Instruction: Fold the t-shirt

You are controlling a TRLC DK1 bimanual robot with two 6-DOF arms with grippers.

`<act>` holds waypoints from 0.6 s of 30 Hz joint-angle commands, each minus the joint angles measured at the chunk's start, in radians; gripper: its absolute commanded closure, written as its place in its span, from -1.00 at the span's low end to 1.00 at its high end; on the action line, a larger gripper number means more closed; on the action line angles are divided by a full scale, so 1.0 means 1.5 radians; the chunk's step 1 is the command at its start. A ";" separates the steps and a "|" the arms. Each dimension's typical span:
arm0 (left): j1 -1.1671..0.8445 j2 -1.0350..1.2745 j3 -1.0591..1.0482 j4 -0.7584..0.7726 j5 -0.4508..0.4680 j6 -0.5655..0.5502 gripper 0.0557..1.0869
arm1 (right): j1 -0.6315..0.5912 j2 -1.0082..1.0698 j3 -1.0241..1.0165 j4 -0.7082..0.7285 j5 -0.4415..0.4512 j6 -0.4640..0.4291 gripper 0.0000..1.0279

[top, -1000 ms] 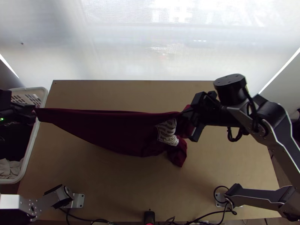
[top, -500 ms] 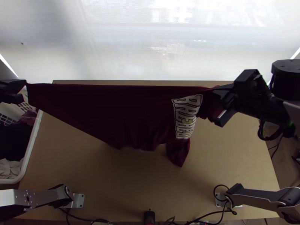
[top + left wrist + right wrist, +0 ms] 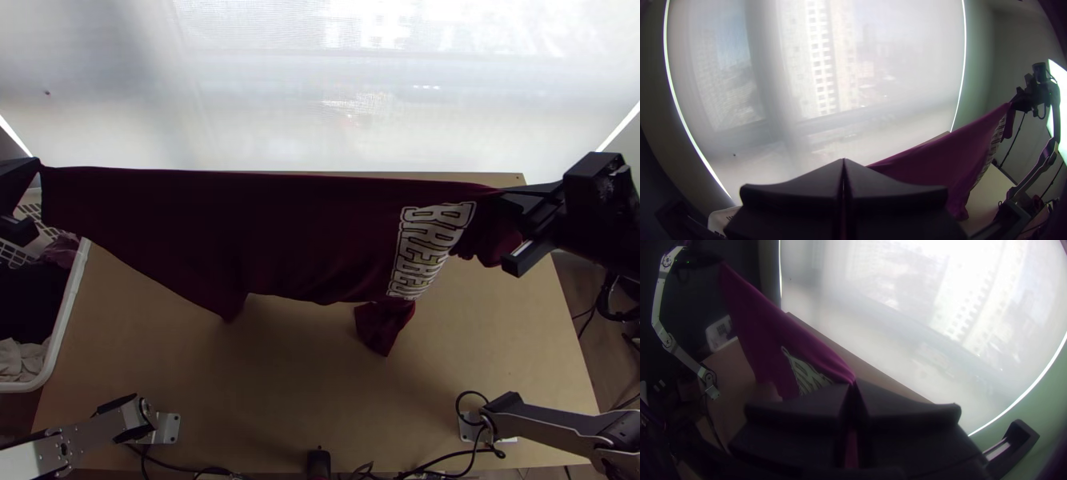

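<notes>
Over your desk, the t-shirt is stretched sideways in the air, its lower part hanging. Your left gripper pinches one end, your right gripper the other. I judge you are only spreading it; the laying down and all folding remain.

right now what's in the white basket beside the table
In the basket lie dark cloth, pale cloth and a purplish piece. What's beneath them is covered, and the left gripper and t-shirt hide part of the far end.
</notes>
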 commanded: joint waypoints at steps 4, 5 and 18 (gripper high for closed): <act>-0.046 -0.095 -0.011 -0.016 -0.003 -0.036 0.93 | -0.017 -0.036 -0.033 -0.021 0.001 0.010 0.95; -0.048 -0.103 -0.015 -0.024 -0.003 -0.040 0.93 | -0.017 -0.040 -0.035 -0.029 0.001 0.009 0.95; 0.001 -0.212 -0.014 0.027 -0.012 -0.037 0.93 | -0.026 -0.095 0.026 -0.039 0.023 0.021 0.95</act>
